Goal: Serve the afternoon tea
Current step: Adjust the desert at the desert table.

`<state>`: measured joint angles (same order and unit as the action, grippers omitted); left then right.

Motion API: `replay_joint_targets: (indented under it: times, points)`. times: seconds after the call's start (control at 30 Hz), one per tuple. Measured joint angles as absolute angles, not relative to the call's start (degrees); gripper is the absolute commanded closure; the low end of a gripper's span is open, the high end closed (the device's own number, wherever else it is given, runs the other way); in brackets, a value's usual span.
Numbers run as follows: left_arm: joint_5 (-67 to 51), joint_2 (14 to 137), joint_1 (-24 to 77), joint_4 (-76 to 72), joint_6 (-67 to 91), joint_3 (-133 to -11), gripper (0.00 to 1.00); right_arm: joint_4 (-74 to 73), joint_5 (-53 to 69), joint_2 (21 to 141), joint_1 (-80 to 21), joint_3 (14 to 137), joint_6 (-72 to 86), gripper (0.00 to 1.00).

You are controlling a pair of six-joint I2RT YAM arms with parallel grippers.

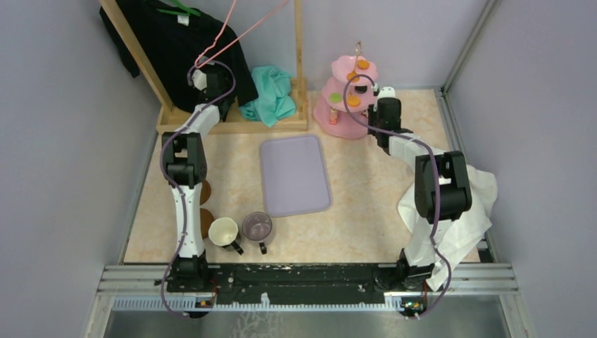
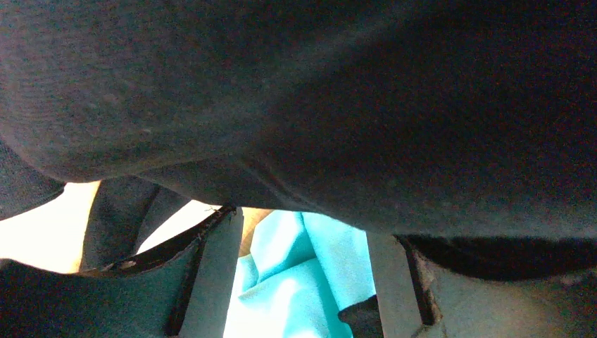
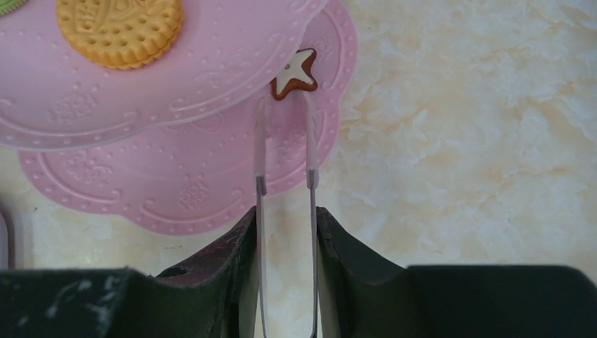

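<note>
Pale purple walls stand around a sandy, marbled table (image 1: pixel 366 197). At the back is the pink stand (image 1: pixel 338 118) with sweets on its plates.

The right gripper (image 3: pixel 285 224) holds thin tongs (image 3: pixel 310 155) partly open. The tong tips sit just short of the star cookie (image 3: pixel 296 72). That cookie lies on the bottom plate, right by the edge of the plate above it.

What could go wrong? The tips are thin and smooth, so the cookie may slip out and fall on the table. If the tongs lift straight up, they may bump the plate above and shake the orange cookie (image 3: pixel 120 28) there.

The purple tray (image 1: pixel 294 174) waits in the middle of the table. A cream mug (image 1: pixel 223 231) and a see-through mug (image 1: pixel 258 227) stand near the front, beside brown coasters (image 1: pixel 205 222). A white towel (image 1: pixel 468 211) lies under the right arm.

The left gripper (image 1: pixel 210 79) is far off at the wooden rack (image 1: pixel 232 125), tucked under a black cloth (image 2: pixel 317 105). Its jaws stand apart, and I see nothing held between them. A teal cloth (image 1: pixel 271 95) shows through the gap.

Nothing blocks the way from the stand to the tray.
</note>
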<state>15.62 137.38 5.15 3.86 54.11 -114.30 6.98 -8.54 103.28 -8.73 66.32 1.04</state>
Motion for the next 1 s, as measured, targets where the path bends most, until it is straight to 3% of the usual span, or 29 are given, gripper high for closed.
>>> replay_joint_targets:
  times: [0.73, 1.0]
  points:
    - [15.7, 140.8, 5.1, 5.2, 54.1, -118.5, 0.3, 3.4, -10.7, 109.4, -8.7, 71.8, -1.0, 0.65]
    - [15.7, 140.9, 5.1, 5.3, 54.1, -118.5, 0.3, 3.3, -10.3, 110.5, -8.7, 74.4, -1.5, 0.73]
